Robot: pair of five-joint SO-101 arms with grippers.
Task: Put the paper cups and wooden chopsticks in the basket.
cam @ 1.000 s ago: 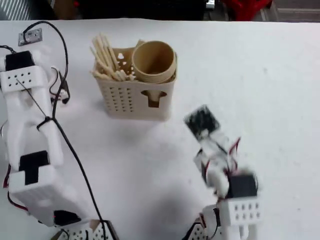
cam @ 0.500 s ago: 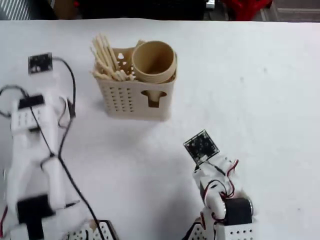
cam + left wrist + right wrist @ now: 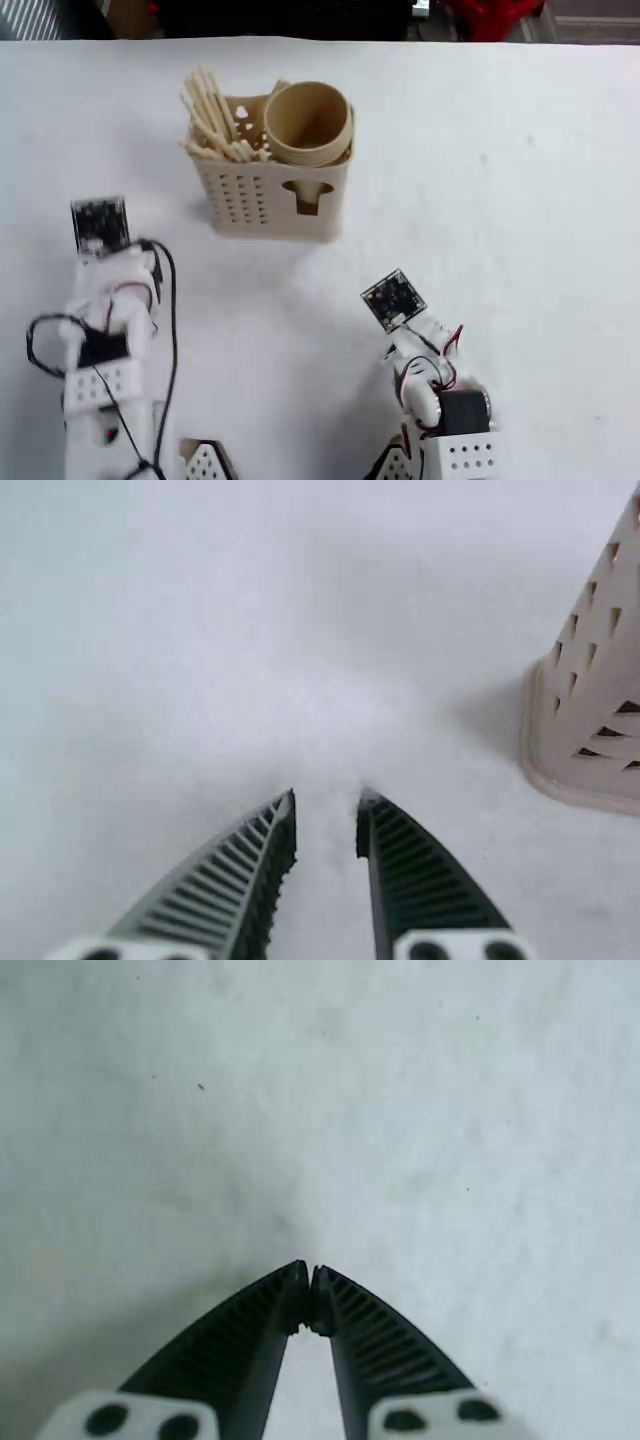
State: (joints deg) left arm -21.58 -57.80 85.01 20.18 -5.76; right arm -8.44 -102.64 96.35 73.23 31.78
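Inside the basket (image 3: 265, 200) the paper cups (image 3: 307, 125) sit nested and upright, mouths up, on one side. The wooden chopsticks (image 3: 210, 120) stand on end in a fanned bundle on the other side, their long axes leaning up and away from the cups, just beside them. Both arms sit on the near side of the basket and well apart from it on the worktop (image 3: 520, 180), one off each front corner and neither clearly nearer. The left hand (image 3: 326, 798) points at bare worktop, its fingers a little spread and pinching nothing. A lower corner of the basket's perforated wall (image 3: 590, 720) lies off to one side of its line rather than ahead of it. The right hand (image 3: 309, 1270) is pressed together at the tips, holding nothing, over plain worktop. With both kinds of thing standing in the basket, the task looks finished. I judge that no further grasp is called for, and neither hand is lined up on the basket's opening.
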